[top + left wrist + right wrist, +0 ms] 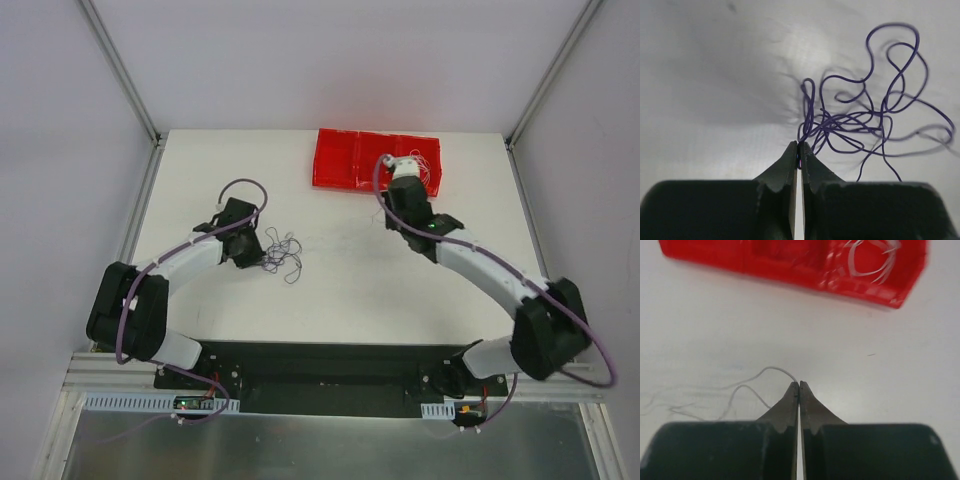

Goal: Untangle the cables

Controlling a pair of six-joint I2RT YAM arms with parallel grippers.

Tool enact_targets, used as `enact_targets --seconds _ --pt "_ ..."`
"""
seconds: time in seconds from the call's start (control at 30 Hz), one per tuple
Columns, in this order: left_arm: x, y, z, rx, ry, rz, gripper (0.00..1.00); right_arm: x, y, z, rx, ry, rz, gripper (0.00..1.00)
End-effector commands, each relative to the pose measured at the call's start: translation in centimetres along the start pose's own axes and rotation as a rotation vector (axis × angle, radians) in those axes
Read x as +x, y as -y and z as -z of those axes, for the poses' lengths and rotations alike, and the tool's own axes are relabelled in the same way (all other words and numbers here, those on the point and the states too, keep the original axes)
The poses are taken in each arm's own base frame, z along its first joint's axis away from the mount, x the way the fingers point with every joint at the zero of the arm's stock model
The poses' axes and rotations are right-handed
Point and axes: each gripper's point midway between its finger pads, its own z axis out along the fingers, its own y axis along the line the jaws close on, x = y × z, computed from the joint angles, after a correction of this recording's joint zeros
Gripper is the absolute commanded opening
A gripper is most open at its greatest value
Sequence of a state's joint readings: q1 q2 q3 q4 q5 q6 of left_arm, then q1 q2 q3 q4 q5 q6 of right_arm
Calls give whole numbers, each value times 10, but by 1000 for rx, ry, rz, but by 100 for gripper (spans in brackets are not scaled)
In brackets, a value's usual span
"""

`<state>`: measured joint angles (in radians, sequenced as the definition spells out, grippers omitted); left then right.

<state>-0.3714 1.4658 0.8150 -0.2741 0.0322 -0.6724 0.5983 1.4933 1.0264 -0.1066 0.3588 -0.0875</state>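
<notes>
At the tips, left fingers (pixel 793 162) are shut on a purple cable (pixel 860 120) loop beside its tangle. Right fingers (pixel 792 401) are shut on a white cable (pixel 771 369) trailing over the bench (pixel 875 370).

Risk: pulling apart may cinch the tangle, or a thin strand may slip free.

Left arm (pixel 185 258) reaches low and right arm (pixel 480 265) is raised, wrists pitched down, the right near the red tray (pixel 790 265).

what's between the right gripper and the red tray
Bare table up to the red tray, in the right wrist view; the white cable pinched by the right gripper trails left.
</notes>
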Motion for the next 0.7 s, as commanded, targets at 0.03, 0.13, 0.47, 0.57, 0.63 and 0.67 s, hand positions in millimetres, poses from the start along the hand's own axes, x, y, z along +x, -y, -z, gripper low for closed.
enact_targets --seconds 0.03,0.13,0.47,0.57,0.63,0.67 --pt "-15 -45 20 -147 116 108 0 -23 85 74 217 128 -75 1" --pt "-19 -39 28 -120 129 89 0 -33 93 100 165 185 -96 1" --pt "-26 -14 43 1 116 -5 0 -91 117 199 108 434 -190 1" --pt "-24 -18 39 -13 103 -6 0 -106 142 247 181 545 -264 1" --pt "-19 -22 33 -29 82 -3 0 -118 153 288 177 656 -313 1" --pt "-18 -24 30 -42 74 1 0 -125 156 306 169 700 -320 0"
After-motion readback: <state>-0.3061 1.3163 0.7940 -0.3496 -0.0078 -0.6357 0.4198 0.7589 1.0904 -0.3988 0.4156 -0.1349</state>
